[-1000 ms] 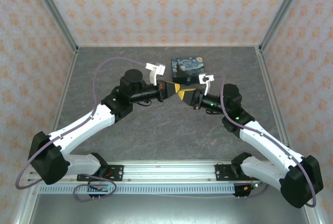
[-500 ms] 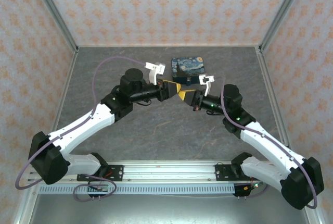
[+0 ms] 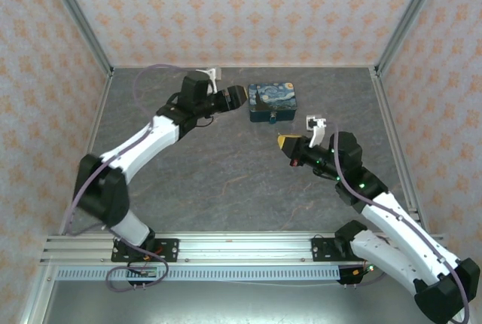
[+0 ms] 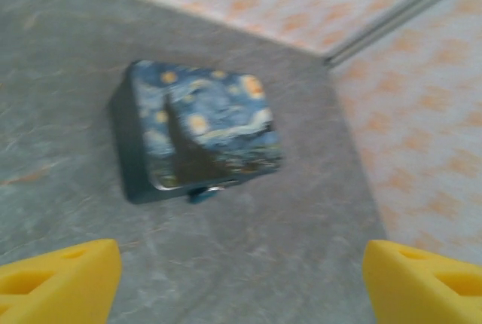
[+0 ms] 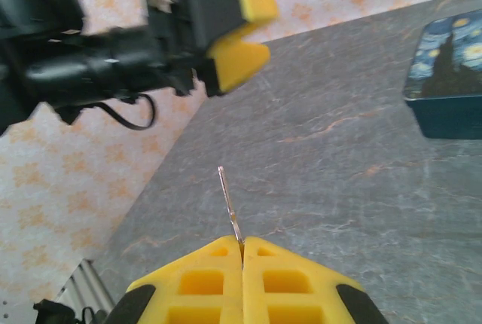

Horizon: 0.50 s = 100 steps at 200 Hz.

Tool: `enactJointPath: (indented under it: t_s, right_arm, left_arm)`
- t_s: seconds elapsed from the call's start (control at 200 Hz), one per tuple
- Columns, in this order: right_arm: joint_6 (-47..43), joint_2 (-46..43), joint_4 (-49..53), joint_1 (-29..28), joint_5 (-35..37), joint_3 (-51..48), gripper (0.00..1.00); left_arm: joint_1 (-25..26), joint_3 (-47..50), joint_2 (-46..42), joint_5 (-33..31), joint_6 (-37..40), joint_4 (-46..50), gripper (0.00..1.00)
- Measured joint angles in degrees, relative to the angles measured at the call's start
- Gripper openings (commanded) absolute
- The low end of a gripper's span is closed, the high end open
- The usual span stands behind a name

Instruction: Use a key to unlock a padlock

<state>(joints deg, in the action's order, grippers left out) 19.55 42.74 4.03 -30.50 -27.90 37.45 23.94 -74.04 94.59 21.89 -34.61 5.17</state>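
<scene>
The thin silvery key (image 5: 229, 205) sticks out forward from between the yellow fingers of my right gripper (image 5: 242, 245), which is shut on it. That gripper (image 3: 285, 142) hovers just in front of the painted tin (image 3: 273, 102). The tiny teal padlock (image 4: 202, 195) hangs on the tin's front edge (image 3: 269, 120). My left gripper (image 4: 241, 282) is open, with nothing between its wide-apart fingertips (image 4: 64, 275). It floats left of the tin (image 3: 239, 98) and looks down at the tin's lid (image 4: 203, 132).
The grey stone-patterned table (image 3: 226, 173) is walled by patterned panels and metal posts (image 3: 395, 30). From the right wrist, the left gripper's yellow finger (image 5: 237, 34) shows up high and the tin (image 5: 448, 75) sits at the right edge. The arm bases (image 3: 241, 252) line the near edge.
The grippers were together in front of the tin. The left one has opened and swung back left beside the tin; the right one has shut on the key and drawn back right.
</scene>
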Motion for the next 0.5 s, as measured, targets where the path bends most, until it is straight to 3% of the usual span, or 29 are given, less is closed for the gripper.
enactJointPath:
  t_s: [0.25, 0.5]
  right_arm:
    - [-0.81, -1.99, 3.89, 0.00, 3.32, -0.26, 0.00]
    - [-0.81, -1.99, 5.20, 0.00, 3.76, -0.72, 0.00]
  left_arm:
    - [-0.04, -12.92, 22.16, 0.07, -2.67, 2.05, 0.91]
    - [-0.04, -18.21, 30.97, 1.70, -6.01, 1.51, 0.86]
